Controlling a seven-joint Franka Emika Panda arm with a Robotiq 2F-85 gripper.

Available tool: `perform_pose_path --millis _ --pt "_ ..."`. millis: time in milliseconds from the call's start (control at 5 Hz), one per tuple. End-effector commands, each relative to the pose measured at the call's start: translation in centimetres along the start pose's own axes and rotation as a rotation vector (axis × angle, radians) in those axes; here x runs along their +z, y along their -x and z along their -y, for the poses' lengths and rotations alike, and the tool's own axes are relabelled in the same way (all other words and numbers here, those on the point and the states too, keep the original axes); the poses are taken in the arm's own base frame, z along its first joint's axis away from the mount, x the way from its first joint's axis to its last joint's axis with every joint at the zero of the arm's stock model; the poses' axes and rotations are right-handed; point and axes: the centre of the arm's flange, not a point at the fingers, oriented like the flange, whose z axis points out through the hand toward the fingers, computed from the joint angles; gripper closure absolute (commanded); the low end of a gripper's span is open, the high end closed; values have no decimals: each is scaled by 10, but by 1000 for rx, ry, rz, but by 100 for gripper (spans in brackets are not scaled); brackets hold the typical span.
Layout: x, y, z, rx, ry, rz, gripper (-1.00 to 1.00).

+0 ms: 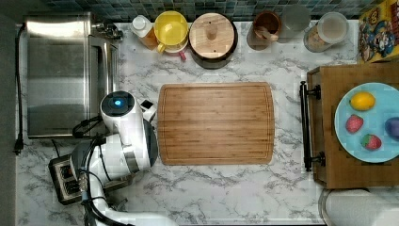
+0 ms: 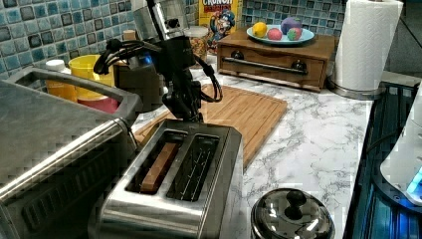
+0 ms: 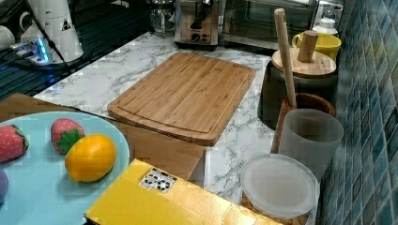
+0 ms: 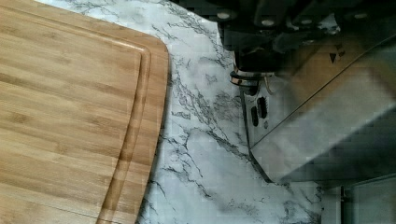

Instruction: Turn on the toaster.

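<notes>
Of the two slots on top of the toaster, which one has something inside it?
In the left view, the left slot of the toaster holds a brown slice; the right slot shows only bare wire guides.

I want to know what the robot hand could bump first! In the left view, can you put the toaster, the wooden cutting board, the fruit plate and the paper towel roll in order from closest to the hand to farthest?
From the gripper:
1. Toaster, right below it.
2. Cutting board, just behind.
3. Fruit plate and paper towel roll, both far back on the left view's right; too close to call.
</notes>
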Motion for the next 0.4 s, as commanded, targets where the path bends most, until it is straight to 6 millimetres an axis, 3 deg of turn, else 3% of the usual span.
perform_pose_path --millis 200,400 --pt "144 30 -12 48 61 250 100" --pt "144 30 -12 48 61 250 100"
